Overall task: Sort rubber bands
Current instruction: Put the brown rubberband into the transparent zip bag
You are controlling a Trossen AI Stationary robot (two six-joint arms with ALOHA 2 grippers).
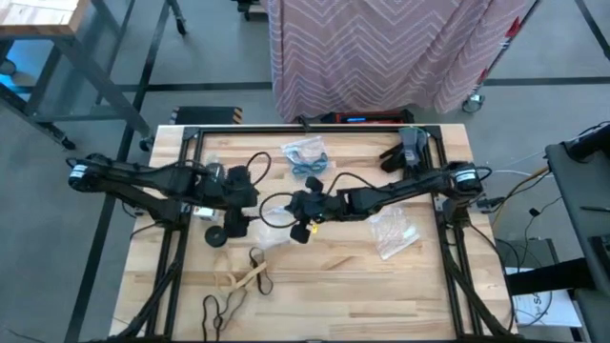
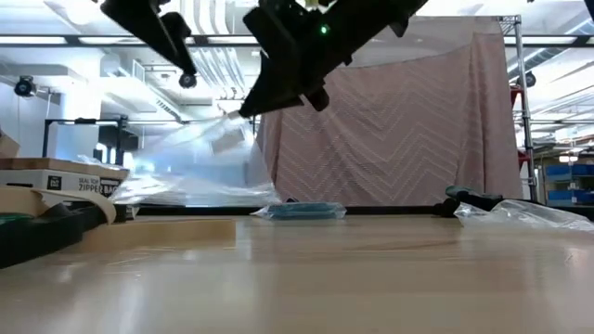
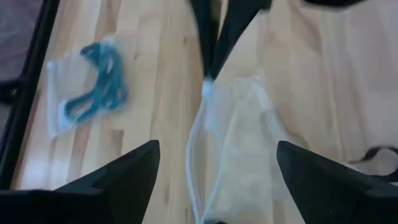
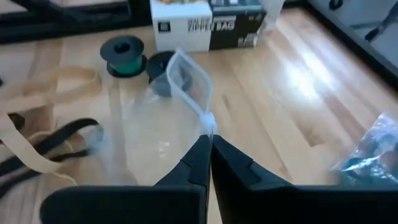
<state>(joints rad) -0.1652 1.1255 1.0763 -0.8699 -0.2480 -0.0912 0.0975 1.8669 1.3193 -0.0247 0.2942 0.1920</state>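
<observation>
The left gripper (image 3: pixel 214 180) hangs with its fingers spread wide above the clear bag (image 3: pixel 239 143), not touching it. At table centre the right gripper (image 4: pixel 209 163) pinches one corner of the bag's open top edge. That thin pinch could slip, dropping the bag. The tan and black rubber bands (image 1: pixel 238 286) lie loose at the near edge; blue ones (image 1: pixel 307 164) sit bagged at the far side.
</observation>
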